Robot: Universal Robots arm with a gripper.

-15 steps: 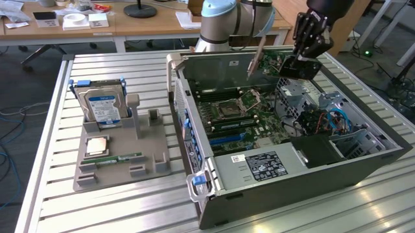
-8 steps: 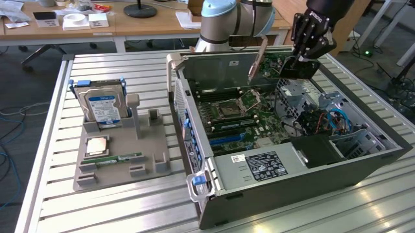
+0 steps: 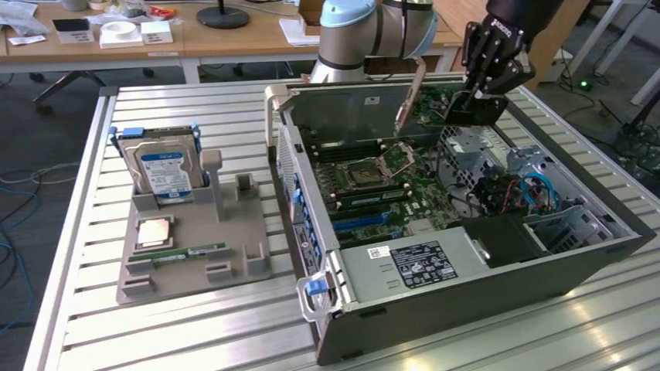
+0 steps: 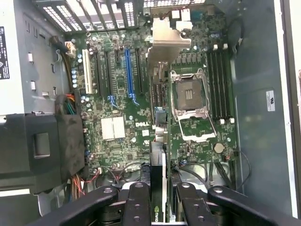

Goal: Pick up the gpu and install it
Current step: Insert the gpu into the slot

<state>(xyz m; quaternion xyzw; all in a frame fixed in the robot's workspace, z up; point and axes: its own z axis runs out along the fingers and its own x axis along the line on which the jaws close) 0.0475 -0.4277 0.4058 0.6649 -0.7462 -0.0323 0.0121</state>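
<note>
In the exterior view, a slatted metal surface (image 3: 185, 325) stood before wooden desks (image 3: 237, 39). On it, a grey holder tray (image 3: 243, 267) carried a hard drive (image 3: 165, 170), a processor (image 3: 154, 230) and a memory stick (image 3: 191, 251). Beside it lay an open computer case (image 3: 454, 286). The gripper (image 3: 483, 97) hung above its far end, clamped on the gpu (image 3: 449, 112).

In the wrist view, the gripper (image 4: 162, 207) pinched the gpu (image 4: 158, 183) edge-on over the motherboard (image 4: 117, 103), between the blue slot (image 4: 128, 70) and the processor socket (image 4: 190, 99).

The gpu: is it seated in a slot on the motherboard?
No, in the exterior view the gripper holds the gpu up above the open computer case, apart from the motherboard.
</note>
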